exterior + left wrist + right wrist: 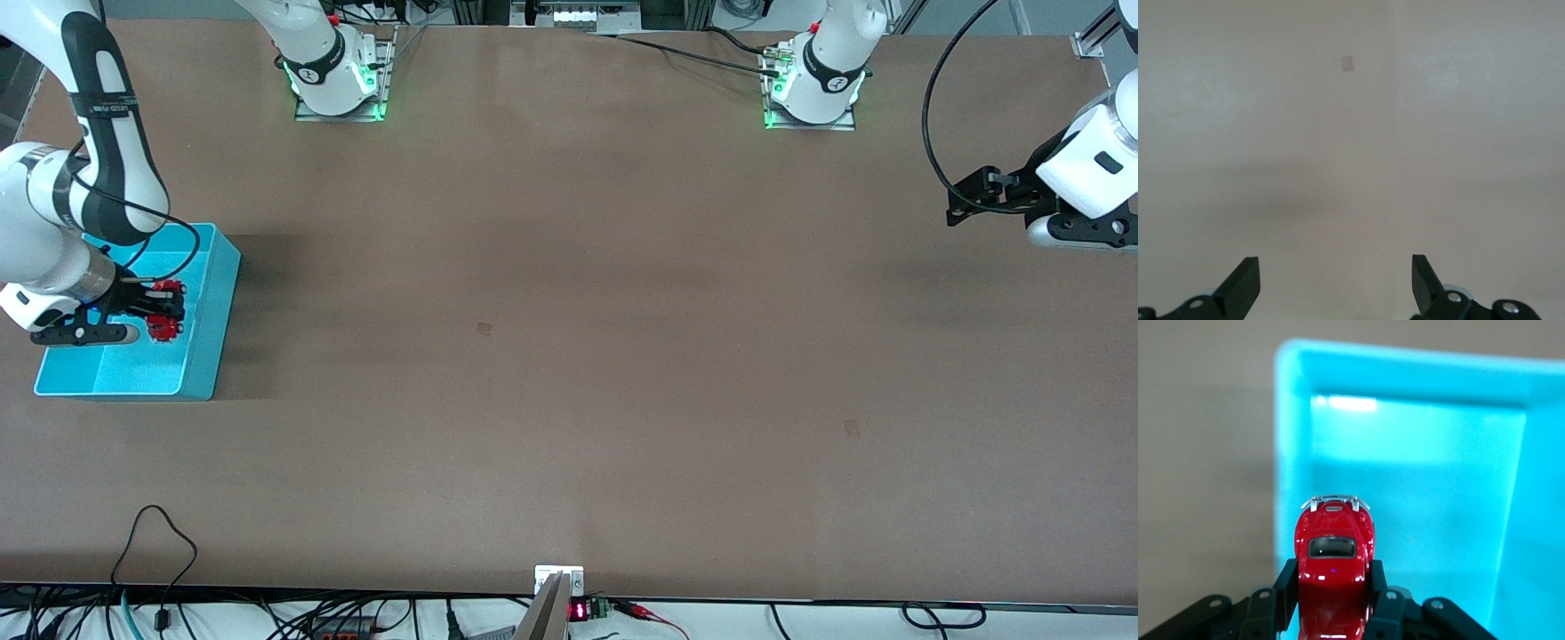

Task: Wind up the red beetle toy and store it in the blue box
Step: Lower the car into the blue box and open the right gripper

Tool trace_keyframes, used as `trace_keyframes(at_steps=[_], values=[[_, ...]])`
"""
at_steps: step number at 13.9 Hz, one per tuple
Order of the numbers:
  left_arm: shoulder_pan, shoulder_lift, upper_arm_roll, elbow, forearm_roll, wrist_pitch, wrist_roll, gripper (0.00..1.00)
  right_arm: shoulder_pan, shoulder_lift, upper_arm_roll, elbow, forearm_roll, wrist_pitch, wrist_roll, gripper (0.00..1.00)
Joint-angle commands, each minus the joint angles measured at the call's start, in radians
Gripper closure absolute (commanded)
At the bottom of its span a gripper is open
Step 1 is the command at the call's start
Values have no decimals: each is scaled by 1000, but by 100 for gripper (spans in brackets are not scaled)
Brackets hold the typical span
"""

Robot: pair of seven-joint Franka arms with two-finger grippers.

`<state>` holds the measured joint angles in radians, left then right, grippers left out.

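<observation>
The red beetle toy (165,311) is held in my right gripper (160,308), whose fingers are shut on its sides, over the open top of the blue box (209,302) at the right arm's end of the table. In the right wrist view the toy (1333,567) sits between the black fingers (1286,590) above the box's cyan floor (1431,500), near one wall. My left gripper (965,200) is open and empty, held above bare table at the left arm's end; its fingertips (1245,283) stand wide apart.
The brown table (569,356) stretches between the arms, with small tape marks (484,328). Cables and a small display (578,610) lie along the table's edge nearest the camera. Both arm bases stand along the edge farthest from the camera.
</observation>
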<state>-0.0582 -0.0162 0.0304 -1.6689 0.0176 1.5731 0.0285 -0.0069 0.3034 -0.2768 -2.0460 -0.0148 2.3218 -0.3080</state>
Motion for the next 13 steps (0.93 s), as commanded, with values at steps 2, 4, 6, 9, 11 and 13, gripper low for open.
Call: trace_keyframes(at_steps=[2, 4, 6, 9, 11, 13], values=[[-3, -5, -10, 15, 4, -21, 5, 0, -24, 46, -24, -5, 15, 8, -2, 100], [-3, -5, -12, 15, 4, -19, 5, 0, -33, 100, -24, -8, 15, 50, 0, 100], [-3, -5, -12, 15, 4, -21, 7, 0, -36, 137, -25, -8, 13, 67, -3, 100], [-3, -5, -10, 15, 4, -21, 7, 0, -56, 166, -24, -8, 15, 73, -42, 100], [-3, -5, -9, 17, 4, -19, 7, 0, -57, 178, -24, -8, 15, 73, -42, 98], [-3, -5, -10, 15, 4, -21, 7, 0, -59, 190, -24, -8, 15, 80, -42, 63]])
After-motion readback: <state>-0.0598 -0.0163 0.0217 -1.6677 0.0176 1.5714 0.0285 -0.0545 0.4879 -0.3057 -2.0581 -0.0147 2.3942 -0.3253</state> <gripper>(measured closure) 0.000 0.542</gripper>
